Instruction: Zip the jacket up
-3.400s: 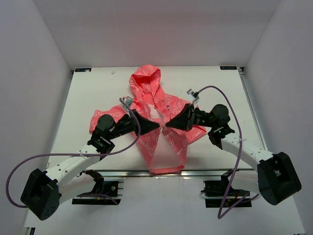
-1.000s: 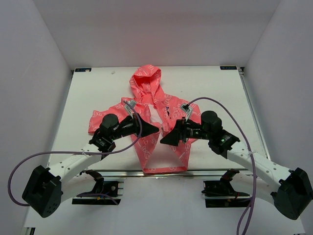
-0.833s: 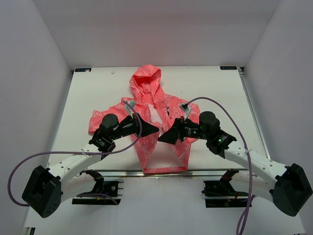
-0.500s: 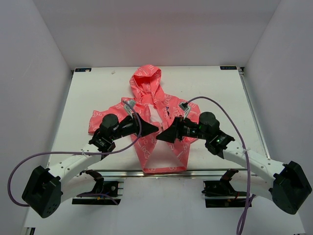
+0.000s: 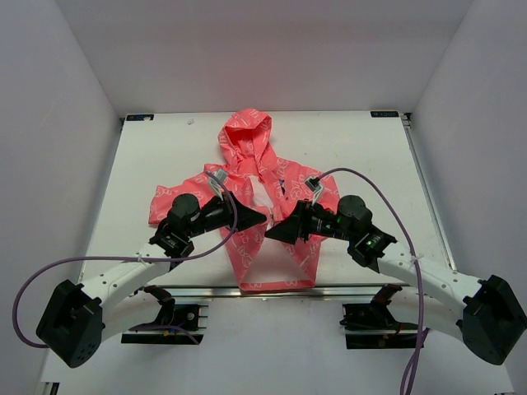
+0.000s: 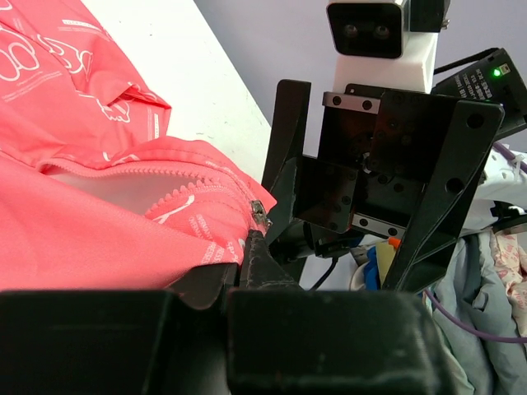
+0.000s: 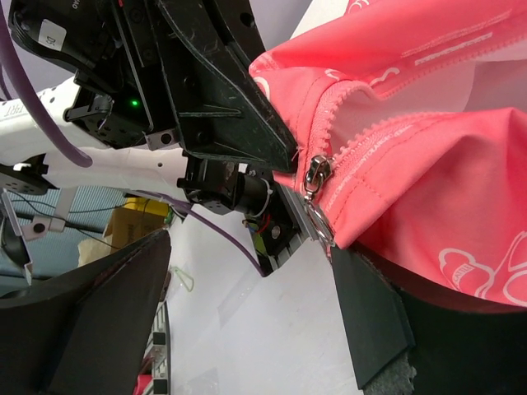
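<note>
The jacket [image 5: 249, 146] is thin coral-pink fabric with a white printed pattern and a white lining that shows where the front gapes. Its front is held up off the white tabletop [image 5: 156, 148] beneath both end effectors. The hood is on their far side and a sleeve spreads out behind each of them. The hem is on their near side, at the tabletop's edge. Below the end effectors the two front panels part in a wide gap running down to the hem.

The left end effector [image 5: 262, 217] is pressed together, pinching the jacket's front edge right beside the metal zipper slider [image 6: 260, 211]. The right end effector [image 5: 272, 234] faces it, almost tip to tip, with its fingers [image 7: 99, 313] spread wide. The slider and its dangling pull hang between them, and the pink fabric drapes over the right-hand finger.

The left end effector's black body sits just past the slider in the right wrist view, crowding the space there. A purple cable [image 5: 370, 177] arches over the right arm, and another trails from the left arm. Plain white walls [image 5: 66, 99] close in the tabletop.
</note>
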Controlling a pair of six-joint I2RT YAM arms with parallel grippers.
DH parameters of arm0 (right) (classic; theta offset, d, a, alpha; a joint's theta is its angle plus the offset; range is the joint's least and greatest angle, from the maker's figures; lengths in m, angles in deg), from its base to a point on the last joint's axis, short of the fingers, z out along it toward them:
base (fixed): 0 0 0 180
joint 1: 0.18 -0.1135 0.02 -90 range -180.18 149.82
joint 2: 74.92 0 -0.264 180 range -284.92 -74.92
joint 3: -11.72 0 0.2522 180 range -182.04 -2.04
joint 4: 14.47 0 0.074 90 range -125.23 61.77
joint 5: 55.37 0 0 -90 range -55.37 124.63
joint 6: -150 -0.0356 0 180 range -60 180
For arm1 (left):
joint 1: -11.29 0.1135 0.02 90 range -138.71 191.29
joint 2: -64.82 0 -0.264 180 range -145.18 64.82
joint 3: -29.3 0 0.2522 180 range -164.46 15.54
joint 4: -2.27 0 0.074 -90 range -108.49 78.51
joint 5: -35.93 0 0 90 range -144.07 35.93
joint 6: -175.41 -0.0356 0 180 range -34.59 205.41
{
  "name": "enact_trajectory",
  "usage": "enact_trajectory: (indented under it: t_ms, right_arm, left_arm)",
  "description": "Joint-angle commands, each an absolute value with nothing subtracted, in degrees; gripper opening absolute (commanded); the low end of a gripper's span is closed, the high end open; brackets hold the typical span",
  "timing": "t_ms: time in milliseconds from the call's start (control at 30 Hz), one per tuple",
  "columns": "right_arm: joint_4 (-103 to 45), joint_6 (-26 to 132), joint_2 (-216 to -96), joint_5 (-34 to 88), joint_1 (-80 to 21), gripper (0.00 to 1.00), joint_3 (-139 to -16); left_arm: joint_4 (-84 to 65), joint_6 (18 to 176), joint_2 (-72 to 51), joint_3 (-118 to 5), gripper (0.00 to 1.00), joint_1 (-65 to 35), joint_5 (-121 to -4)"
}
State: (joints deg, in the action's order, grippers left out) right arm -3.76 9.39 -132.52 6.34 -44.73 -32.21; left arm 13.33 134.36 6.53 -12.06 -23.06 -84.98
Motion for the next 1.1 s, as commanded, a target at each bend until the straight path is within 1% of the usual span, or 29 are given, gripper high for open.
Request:
enact_trajectory:
  t_ms: [0, 200, 367, 400, 467, 500, 600, 867, 1067]
  right_arm:
    - [1.5, 8.6, -131.4, 8.2, -45.5, 0.84, -31.6]
    - [4.4, 8.4, -132.5, 8.3, -46.2, 0.83, -31.9]
    - [2.8, 9.1, -130.6, 11.2, -46.4, 0.83, -31.7]
    - [3.0, 9.1, -130.6, 10.9, -46.5, 0.78, -31.7]
    - [3.1, 9.0, -130.7, 10.6, -46.6, 0.75, -31.9]
    - [2.9, 9.0, -131.3, 10.2, -46.6, 0.67, -32.0]
    - [2.4, 8.9, -132.6, 9.4, -46.7, 0.61, -32.5]
    - [-0.8, 9.2, -134.4, 11.5, -46.8, 0.63, -33.6]
    - [2.8, 8.4, -135.4, 10.7, -46.8, 0.58, -33.0]
  left_arm:
    - [15.8, 134.9, 8.0, -11.4, 0.00, -23.3, -84.8]
    - [14.6, 134.5, 8.7, -11.5, 0.00, -23.3, -84.6]
    - [13.7, 133.8, 9.0, -11.6, 0.00, -23.3, -84.2]
    - [13.5, 133.8, 9.0, -11.6, 0.00, -23.3, -84.2]
    - [13.0, 133.8, 9.0, -11.7, 0.00, -23.3, -84.0]
    - [13.1, 133.8, 8.9, -11.7, 0.00, -23.3, -84.0]
    - [13.4, 133.8, 9.0, -11.8, 0.00, -23.3, -84.1]
    - [13.1, 133.5, 10.0, -11.8, 0.00, -23.3, -84.5]
    - [13.3, 133.1, 10.0, -11.7, 0.00, -23.3, -84.8]
